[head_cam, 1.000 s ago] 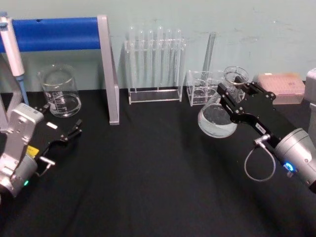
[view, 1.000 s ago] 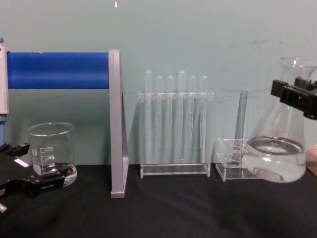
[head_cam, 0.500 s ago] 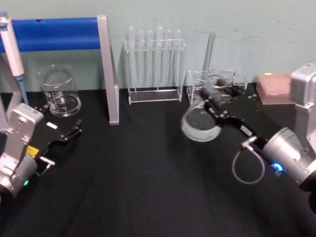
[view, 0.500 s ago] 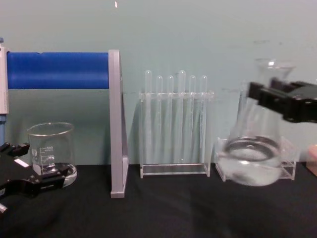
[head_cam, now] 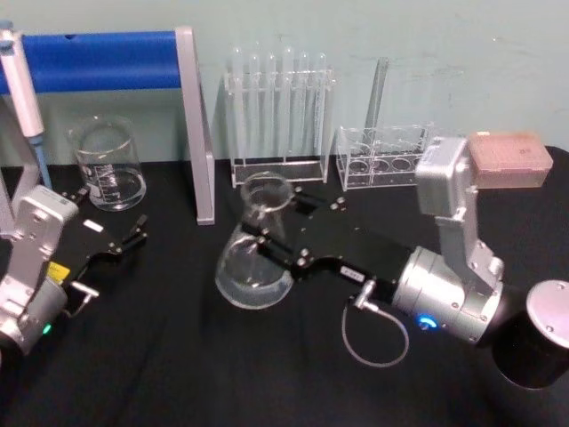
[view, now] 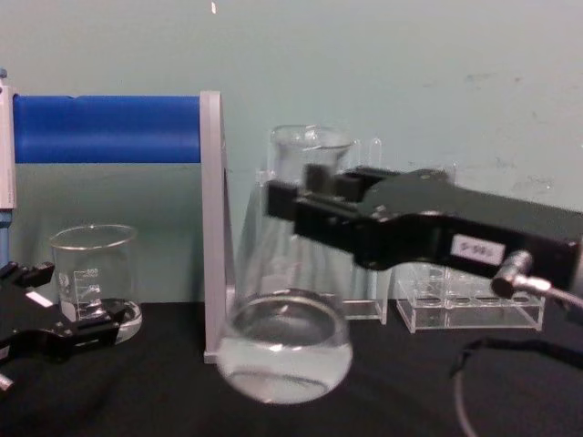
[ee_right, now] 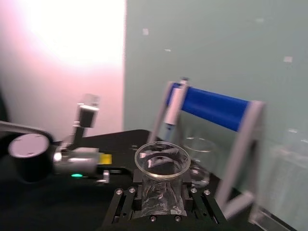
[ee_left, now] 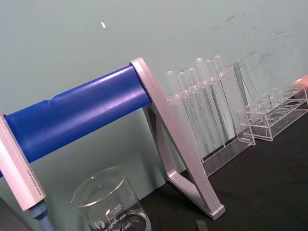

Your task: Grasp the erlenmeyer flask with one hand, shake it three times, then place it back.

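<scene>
Black tabletop (head_cam: 178,356) lies straight below the erlenmeyer flask (head_cam: 253,277), probably not touching. Your right gripper (head_cam: 276,222) clamps its near-upright neck, and the left gripper (head_cam: 132,238) sits parked leftward, jaws parted.

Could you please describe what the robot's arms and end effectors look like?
Silver-grey arms, black two-fingered end effectors. The right end effector has a white label, grey cable loop and blue wrist light; the left end effector a white tag and yellow sticker.

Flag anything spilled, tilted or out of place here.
Nothing looks spilled or broken. The erlenmeyer flask stands out: the right gripper holds it by the neck, tilted, apparently lifted off the black table. The left gripper sits open near the beaker.
</scene>
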`<state>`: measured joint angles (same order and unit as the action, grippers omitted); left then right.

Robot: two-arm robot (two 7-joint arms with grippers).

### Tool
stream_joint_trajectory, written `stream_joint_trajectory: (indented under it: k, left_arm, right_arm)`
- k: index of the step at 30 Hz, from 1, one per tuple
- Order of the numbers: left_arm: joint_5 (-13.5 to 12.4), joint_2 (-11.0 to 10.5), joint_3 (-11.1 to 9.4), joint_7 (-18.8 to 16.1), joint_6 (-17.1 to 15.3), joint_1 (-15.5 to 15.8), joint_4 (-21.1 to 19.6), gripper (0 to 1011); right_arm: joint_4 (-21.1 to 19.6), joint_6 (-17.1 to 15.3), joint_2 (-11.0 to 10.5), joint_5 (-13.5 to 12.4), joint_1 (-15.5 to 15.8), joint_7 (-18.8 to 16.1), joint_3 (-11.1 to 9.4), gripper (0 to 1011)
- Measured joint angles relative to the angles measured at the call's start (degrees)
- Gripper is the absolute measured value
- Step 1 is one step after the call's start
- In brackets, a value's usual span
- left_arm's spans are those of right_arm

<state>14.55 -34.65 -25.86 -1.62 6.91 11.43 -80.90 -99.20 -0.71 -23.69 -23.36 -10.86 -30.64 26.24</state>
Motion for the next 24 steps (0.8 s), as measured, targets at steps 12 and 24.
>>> stream_joint_trajectory:
  k: [12,24]
  left_arm:
    - [0.0,0.0,0.0,0.0,0.0,0.0,0.0,1001]
    - [0.0,0.0,0.0,0.0,0.0,0.0,0.0,1001]
  right_arm:
    - [1.1,0.6,-0.4,-1.7,-2.0,-2.1,3.4,449]
    - [-0.9,1.1,-1.9,-1.8,2.9,8.5,-3.6,449]
